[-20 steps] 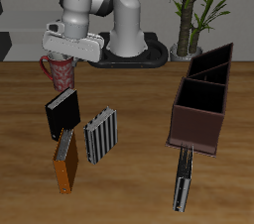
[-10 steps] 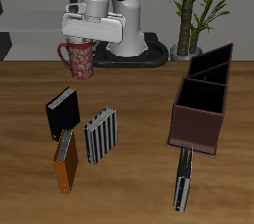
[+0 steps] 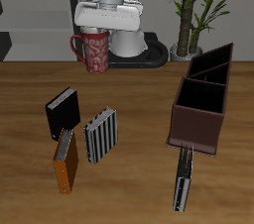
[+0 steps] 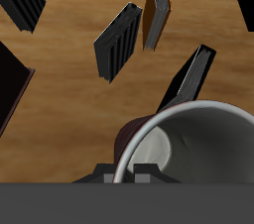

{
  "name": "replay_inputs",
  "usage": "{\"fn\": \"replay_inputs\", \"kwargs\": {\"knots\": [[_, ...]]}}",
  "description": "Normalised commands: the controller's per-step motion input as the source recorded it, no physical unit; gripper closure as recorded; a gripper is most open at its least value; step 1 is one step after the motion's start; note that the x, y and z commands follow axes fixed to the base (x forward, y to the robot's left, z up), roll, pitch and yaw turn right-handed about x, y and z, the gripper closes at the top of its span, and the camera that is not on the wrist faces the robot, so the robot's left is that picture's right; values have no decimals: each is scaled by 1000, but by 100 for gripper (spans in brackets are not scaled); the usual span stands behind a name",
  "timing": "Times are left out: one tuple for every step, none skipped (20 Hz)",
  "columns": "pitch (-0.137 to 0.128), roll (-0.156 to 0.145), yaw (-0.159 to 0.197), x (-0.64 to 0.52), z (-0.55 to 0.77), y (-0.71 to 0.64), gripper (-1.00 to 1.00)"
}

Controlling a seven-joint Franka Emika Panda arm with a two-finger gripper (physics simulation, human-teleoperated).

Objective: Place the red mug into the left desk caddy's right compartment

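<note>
The red mug (image 3: pixel 94 50) hangs upright in the air, well above the desk (image 3: pixel 139 119) near its back edge, handle pointing away from the caddies. The hand (image 3: pixel 97 32) grips it at the rim from above; in the wrist view the mug's white inside (image 4: pixel 189 149) sits right under the hand. The left desk caddy (image 3: pixel 198 117) stands well apart across the desk, its right compartment (image 3: pixel 201 99) open. Below lie a black book (image 3: pixel 63 112), an orange book (image 3: pixel 65 159) and a striped grey book (image 3: pixel 101 136).

The gripper (image 3: pixel 98 32) holds the red mug (image 3: pixel 94 51) above the table (image 3: pixel 139 168), well apart from the left desk caddy (image 3: pixel 196 117).
</note>
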Motion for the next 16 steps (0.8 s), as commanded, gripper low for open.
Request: {"fn": "replay_inputs", "kwargs": {"knots": [[-47, 63, 70, 157, 292, 450, 100], [-66, -38, 66, 189, 414, 368, 100], [-17, -72, -56, 226, 517, 468, 100], [-38, 32, 41, 129, 296, 359, 100], [-51, 12, 67, 166, 396, 382, 100], [-22, -30, 30, 82, 208, 43, 100], [-21, -25, -5, 333, 653, 675, 100], [-38, -26, 15, 181, 410, 316, 100], [-95, -115, -5, 163, 441, 308, 100], [-39, 0, 30, 149, 300, 268, 100], [-15, 44, 59, 280, 320, 440, 100], [-10, -75, -26, 290, 306, 339, 100], [0, 0, 0, -57, 20, -38, 100], [-14, 42, 53, 340, 260, 473, 100], [1, -3, 44, 402, 196, 400, 100], [8, -44, -33, 391, 238, 342, 100]]}}
